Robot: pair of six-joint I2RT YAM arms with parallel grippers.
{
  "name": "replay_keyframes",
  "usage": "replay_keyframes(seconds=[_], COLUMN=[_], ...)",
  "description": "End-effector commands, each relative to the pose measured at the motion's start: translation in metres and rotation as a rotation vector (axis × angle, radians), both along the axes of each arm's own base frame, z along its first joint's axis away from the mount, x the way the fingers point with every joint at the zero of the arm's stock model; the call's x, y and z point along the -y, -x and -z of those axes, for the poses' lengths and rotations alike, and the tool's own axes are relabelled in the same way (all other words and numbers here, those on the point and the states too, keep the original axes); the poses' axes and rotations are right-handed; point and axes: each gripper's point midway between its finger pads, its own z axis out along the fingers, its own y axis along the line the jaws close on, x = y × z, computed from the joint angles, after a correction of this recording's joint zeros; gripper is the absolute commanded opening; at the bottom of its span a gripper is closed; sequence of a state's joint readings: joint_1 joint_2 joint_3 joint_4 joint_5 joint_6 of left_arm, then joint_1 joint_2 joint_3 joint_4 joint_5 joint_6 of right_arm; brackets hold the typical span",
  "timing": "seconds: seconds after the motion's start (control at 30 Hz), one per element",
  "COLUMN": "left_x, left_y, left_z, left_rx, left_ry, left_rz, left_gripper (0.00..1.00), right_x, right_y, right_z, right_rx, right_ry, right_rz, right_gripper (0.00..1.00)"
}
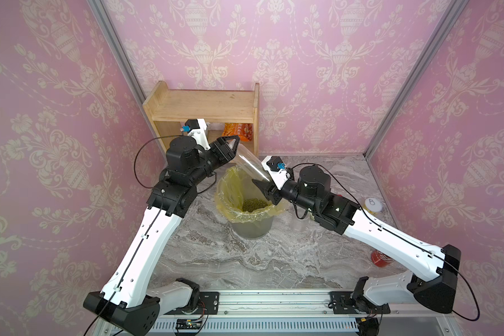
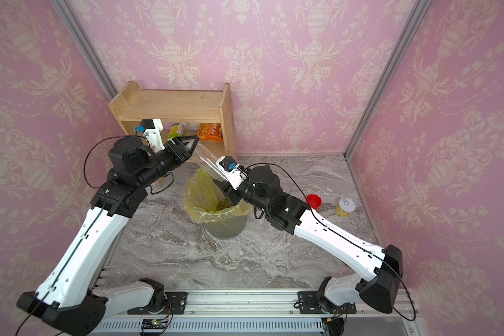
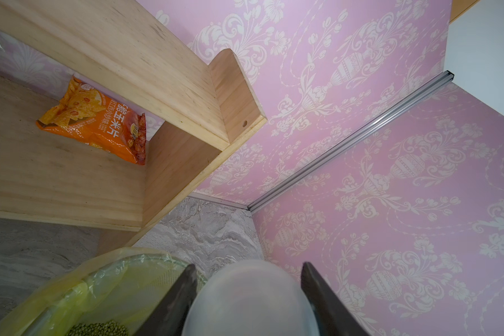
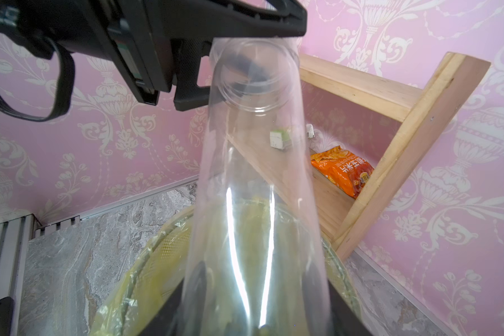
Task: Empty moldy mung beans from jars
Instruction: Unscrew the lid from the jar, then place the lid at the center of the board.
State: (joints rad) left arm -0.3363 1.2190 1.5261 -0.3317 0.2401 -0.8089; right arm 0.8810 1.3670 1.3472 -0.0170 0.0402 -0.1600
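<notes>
The left gripper (image 1: 235,143) is clenched on the upper end of a tall clear plastic jar (image 1: 252,164). The right gripper (image 1: 261,186) is clamped on its lower end, so the jar hangs slanted between the two tools. In the left wrist view the black fingers (image 3: 181,302) flank the jar's rounded, frosted-looking end. From the right wrist the jar's body looks empty, but I cannot tell which end is the open one.

Directly beneath the right gripper stands a round grey bin lined with a yellow plastic bag (image 1: 253,229). A heap of tiny olive-green mung beans (image 1: 252,205) lies deep inside it. Just beyond the left gripper's fingertips is a pale wooden shelf (image 1: 204,101) holding an orange snack bag (image 3: 93,122).

This jar's pour looks finished, so the risks lie in getting the jar away:
- **Twisting or slipping:** With both tools locked on one thin, smooth cylinder, any mismatch between the arms would twist or squash the plastic. It could also pull the jar out of one grasp.
- **Uneven release:** If one gripper lets go before the other has a firm hold, the free end would swing down. It could strike the bin's rim, tip the bin, or drop in among the beans.
- **Snagging the bag:** The right gripper sits close above the loose edge of the bag. A low sideways retreat could catch the film and drag the liner, or the bin with it.
- **Hitting the shelf:** The left gripper has little room on its far side, so a careless lift or turn could knock the shelf's edge.
- **Stray beans:** Any beans clinging inside would scatter if the jar swings clear of the bin too soon.
</notes>
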Motion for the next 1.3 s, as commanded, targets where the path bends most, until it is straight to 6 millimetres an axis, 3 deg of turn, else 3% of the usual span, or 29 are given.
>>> replay_keyframes(seconds=[0.0,0.37,0.83,0.93,1.07,1.27], left_x=[0.01,0.014,-0.015,-0.032,-0.063,-0.131], left_y=[0.008,0.001,0.002,0.001,0.006,0.039], left_z=[0.007,0.013,0.005,0.01,0.038,0.079], left_rx=[-0.035,-0.077,-0.041,-0.039,-0.055,0.011], left_ry=[-0.027,0.015,0.043,0.021,-0.058,-0.376], left_rz=[0.084,0.139,0.073,0.024,-0.088,-0.414], left_gripper=[0.5,0.49,0.49,0.49,0.49,0.51], right_x=[-0.007,-0.001,0.012,0.015,0.023,0.033], right_y=[0.012,0.021,0.024,0.024,0.024,0.025], right_z=[-0.028,-0.031,-0.027,-0.027,-0.029,-0.027], right_rx=[0.078,0.095,0.081,0.079,0.08,0.061], right_ry=[-0.059,-0.083,-0.102,-0.105,-0.11,-0.127], right_rz=[-0.054,-0.08,-0.062,-0.056,-0.04,-0.032], right_gripper=[0.4,0.4,0.4,0.4,0.4,0.4])
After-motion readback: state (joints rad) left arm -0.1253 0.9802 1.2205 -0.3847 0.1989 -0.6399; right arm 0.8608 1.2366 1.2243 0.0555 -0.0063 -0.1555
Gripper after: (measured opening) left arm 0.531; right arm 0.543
